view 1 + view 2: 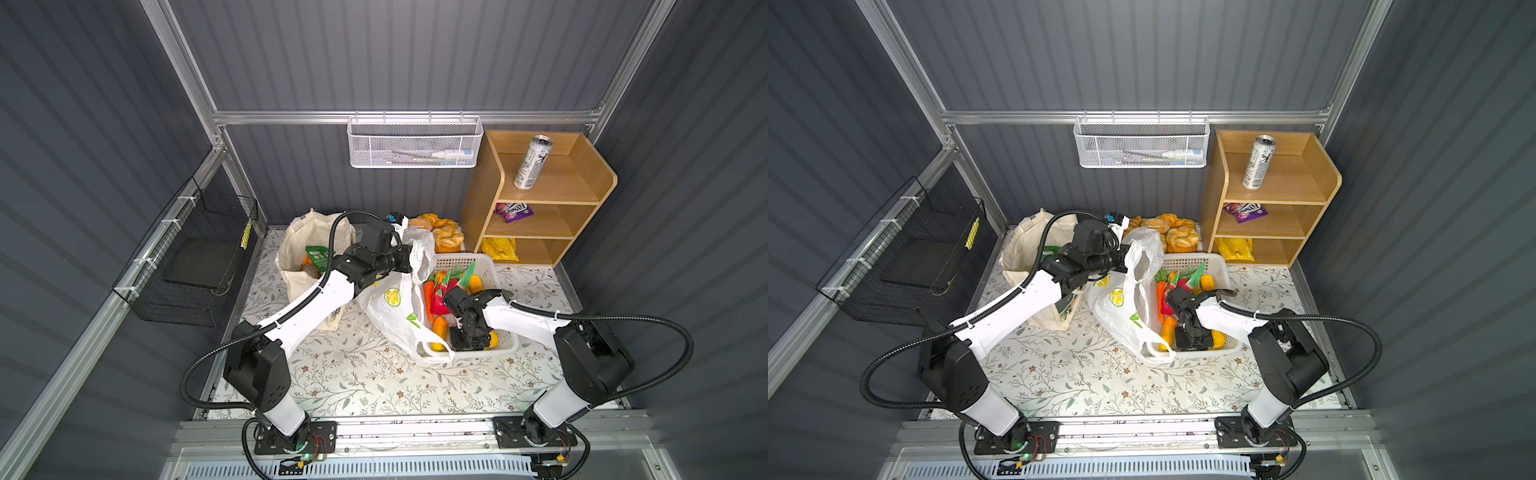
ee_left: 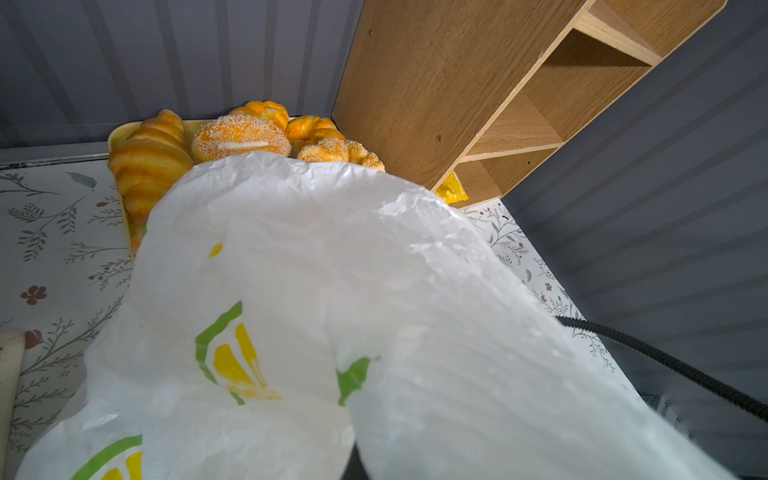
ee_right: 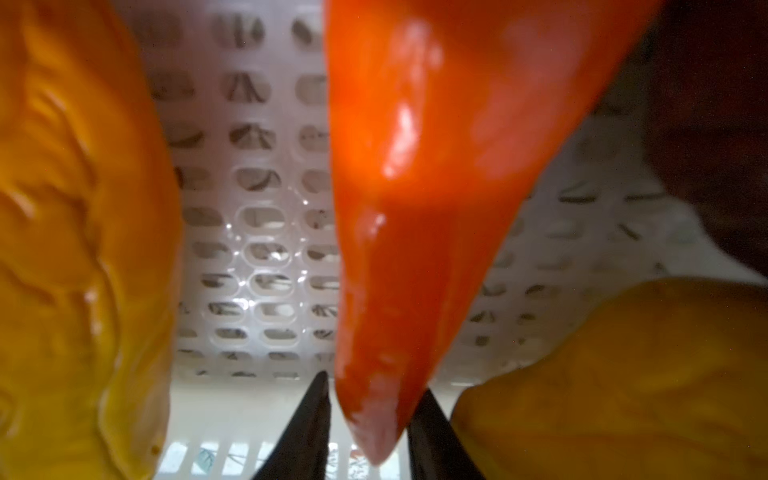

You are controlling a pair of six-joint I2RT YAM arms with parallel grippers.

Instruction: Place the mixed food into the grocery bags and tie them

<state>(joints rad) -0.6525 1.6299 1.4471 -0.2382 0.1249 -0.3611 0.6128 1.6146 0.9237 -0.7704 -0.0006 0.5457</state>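
Right gripper (image 3: 372, 384): nose-down inside the white basket (image 1: 505, 347), right of centre in both top views. In the right wrist view its two dark fingers (image 3: 309, 428) stand slightly apart on either side of the tip of an orange carrot (image 3: 415, 187). Whether they pinch it cannot be told.
Basket load: yellow toy vegetables (image 3: 83, 249) flank the carrot, and a pink dragon fruit (image 1: 439, 300) lies deeper in.
Plastic bag (image 1: 395, 309): white with a lemon print, at mid-frame just left of the basket. One handle loop lies against the basket's near corner.
Left gripper (image 1: 409, 259): clamped on the bag's upper rim and holding it raised, with the fingertips hidden by the film.
Canvas tote (image 1: 286, 249): upright, left of centre, mouth open, with a green packet (image 1: 318, 252) inside.
Bread rolls (image 1: 446, 237): against the back wall, behind the basket.
Wooden shelf (image 1: 604, 183): upper right of the frame. A silver drink can (image 1: 533, 162) stands upright on the top tier, a purple packet (image 1: 513, 212) lies on the middle tier and a yellow packet (image 1: 498, 248) on the lowest.
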